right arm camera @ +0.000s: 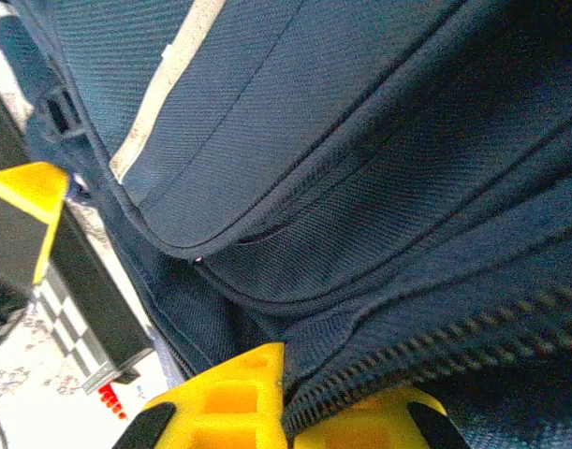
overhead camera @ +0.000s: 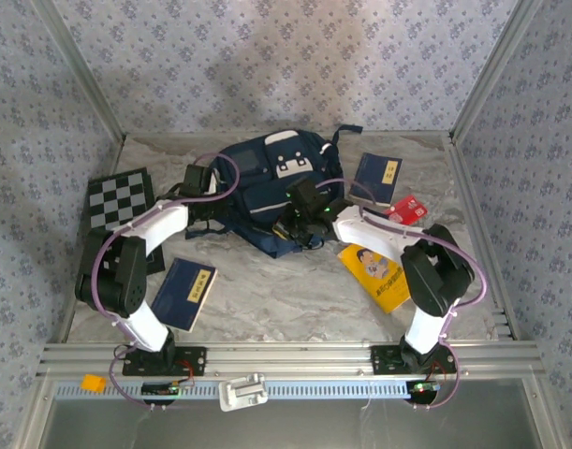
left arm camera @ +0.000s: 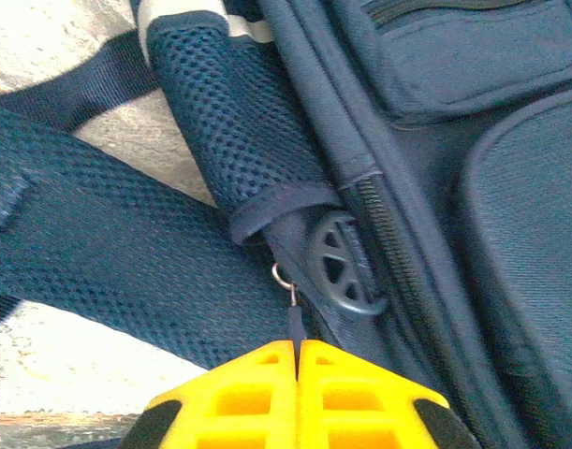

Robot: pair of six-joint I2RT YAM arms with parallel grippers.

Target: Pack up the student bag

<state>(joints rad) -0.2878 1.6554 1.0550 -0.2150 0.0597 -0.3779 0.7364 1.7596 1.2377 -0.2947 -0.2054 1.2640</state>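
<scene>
Opening the zip is judged to be the step in hand. The zipper pull (left arm camera: 293,323) is pinched in the closed left end effector (left arm camera: 297,360), and the zipper seam (right arm camera: 435,346) is clamped by the right end effector (right arm camera: 287,407). A steady pull along the track is called for next. The student bag (overhead camera: 267,192), navy with a white patch, lies slumped mid-bench (overhead camera: 286,299).

Robot test booth, patterned walls (overhead camera: 267,56), aluminium frame rail (overhead camera: 314,358), marble-look tabletop (overhead camera: 286,292).

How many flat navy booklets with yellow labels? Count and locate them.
2. One flat navy booklet with a yellow label lies at the near left; the other sits just right of the navy blue fabric backpack. More may be hidden beneath it.
</scene>
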